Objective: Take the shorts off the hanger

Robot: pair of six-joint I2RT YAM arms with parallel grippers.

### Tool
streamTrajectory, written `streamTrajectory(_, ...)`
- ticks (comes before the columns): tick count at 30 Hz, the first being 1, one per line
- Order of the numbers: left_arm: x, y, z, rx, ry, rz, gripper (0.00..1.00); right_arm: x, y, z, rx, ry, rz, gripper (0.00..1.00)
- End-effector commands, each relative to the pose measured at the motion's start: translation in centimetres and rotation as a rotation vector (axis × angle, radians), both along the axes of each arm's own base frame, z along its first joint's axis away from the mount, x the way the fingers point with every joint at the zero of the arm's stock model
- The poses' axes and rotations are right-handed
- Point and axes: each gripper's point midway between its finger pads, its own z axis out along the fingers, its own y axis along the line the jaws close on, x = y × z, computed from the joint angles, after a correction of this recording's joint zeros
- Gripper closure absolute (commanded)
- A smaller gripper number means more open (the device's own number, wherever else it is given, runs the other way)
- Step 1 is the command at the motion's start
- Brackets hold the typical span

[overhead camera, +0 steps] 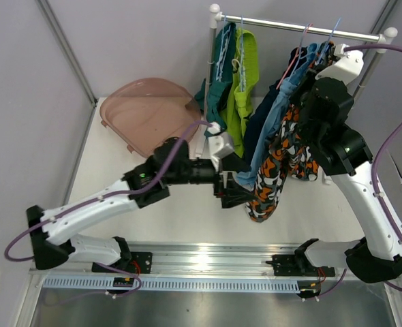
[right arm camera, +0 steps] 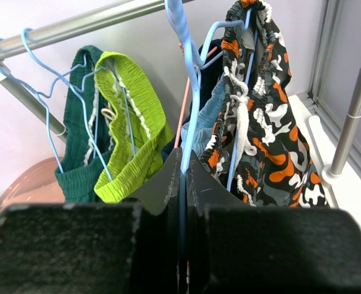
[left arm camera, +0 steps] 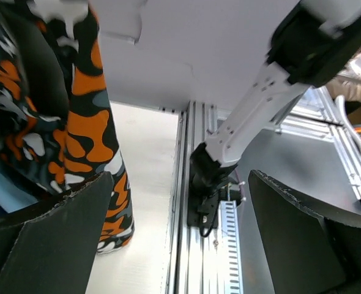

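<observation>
Top view, patterned shorts (overhead camera: 276,170): hung from rail (overhead camera: 303,27) near far right corner, hem drooping just beside left gripper (overhead camera: 240,193).
Left wrist, left gripper: spread wide, empty; orange, black, grey and white blotched cloth just beside one finger (left arm camera: 52,239).
Right wrist, right gripper (right arm camera: 183,177): pinched tight on blue hanger (right arm camera: 189,104); patterned shorts just right, waistband bunched, white drawcord dangling.

Left gripper (left arm camera: 179,177), black fingers (left arm camera: 52,239) spread wide apart; orange, black, grey and white patterned shorts (left arm camera: 82,122) hanging at left above the white table (left arm camera: 147,159); aluminium rail (left arm camera: 196,257); right arm (left arm camera: 254,104) beyond, white with black base.
</observation>
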Motion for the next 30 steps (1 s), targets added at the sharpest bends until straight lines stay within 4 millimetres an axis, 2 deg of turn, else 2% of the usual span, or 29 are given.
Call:
streamTrajectory(1, 1.7, -2.5, 0.8, -0.065, -0.055, 0.053, 0.01, -1.3, -0.9, 2.9, 0.069, -0.098, -0.049, 1.00)
streamTrajectory(2, 2.5, -3.5, -0.4, -0.046, -0.044, 0.071, 0.01, -1.4, -0.8, 2.9, 0.071, -0.098, -0.047, 1.00)
streamTrajectory(9, 4.9, -7.4, -2.4, -0.057, -0.023, 0.110, 0.01, -1.7, -0.7, 2.4, 0.061, -0.080, -0.045, 1.00)
streamTrajectory(12, 5.7, -8.6, -1.3, -0.083, -0.035, 0.124, 0.01, -1.9, -1.0, 2.2, 0.068, -0.080, -0.046, 1.00)
streamTrajectory(14, 6.6, -10.1, -2.1, -0.069, -0.031, 0.130, 0.01, -2.2, -1.1, 1.8, 0.076, -0.075, -0.049, 1.00)
streamTrajectory(15, 6.9, -10.7, -1.6, -0.079, -0.036, 0.129, 0.01, -2.3, -1.2, 1.6, 0.080, -0.072, -0.050, 1.00)
streamTrajectory(16, 7.3, -11.7, -1.9, -0.074, -0.033, 0.126, 0.03, -2.4, -1.3, 1.3, 0.088, -0.070, -0.049, 1.00)
streamTrajectory(18, 7.7, -12.8, -1.9, -0.074, -0.024, 0.116, 0.14, -2.6, -1.4, 1.0, 0.093, -0.065, -0.052, 1.00)
streamTrajectory(19, 7.8, -13.5, -2.8, -0.063, -0.006, 0.107, 0.26, -2.8, -1.6, 0.7, 0.096, -0.062, -0.055, 1.00)
streamTrajectory(21, 7.9, -14.1, -2.4, -0.073, -0.004, 0.100, 0.45, -3.0, -1.8, 0.3, 0.096, -0.057, -0.061, 1.00)
streamTrajectory(22, 7.9, -14.3, -2.8, -0.069, 0.000, 0.096, 0.69, -3.0, -1.9, -0.1, 0.092, -0.050, -0.067, 1.00)
streamTrajectory(23, 7.9, -14.4, -3.0, -0.062, 0.003, 0.096, 0.85, -3.2, -2.1, -0.1, 0.092, -0.053, -0.070, 1.00)
streamTrajectory(24, 7.7, -14.3, -3.9, -0.042, 0.014, 0.098, 0.96, -3.2, -2.3, -0.1, 0.089, -0.054, -0.078, 1.00)
streamTrajectory(25, 7.5, -14.0, -4.5, -0.029, 0.022, 0.100, 1.00, -3.3, -2.5, -0.1, 0.085, -0.053, -0.084, 1.00)
streamTrajectory(26, 6.9, -13.3, -3.5, -0.059, 0.015, 0.093, 1.00, -3.2, -2.7, 0.0, 0.075, -0.052, -0.091, 1.00)
streamTrajectory(28, 5.3, -12.3, -7.0, -0.007, 0.041, 0.082, 1.00, -3.1, -3.3, 0.1, 0.069, -0.053, -0.110, 1.00)
streamTrajectory(29, 4.4, -11.2, -5.2, -0.054, 0.023, 0.082, 1.00, -2.9, -3.5, 0.1, 0.065, -0.053, -0.114, 1.00)
streamTrajectory(30, 3.2, -10.5, -7.4, -0.021, 0.042, 0.086, 1.00, -2.9, -3.8, 0.3, 0.066, -0.058, -0.117, 1.00)
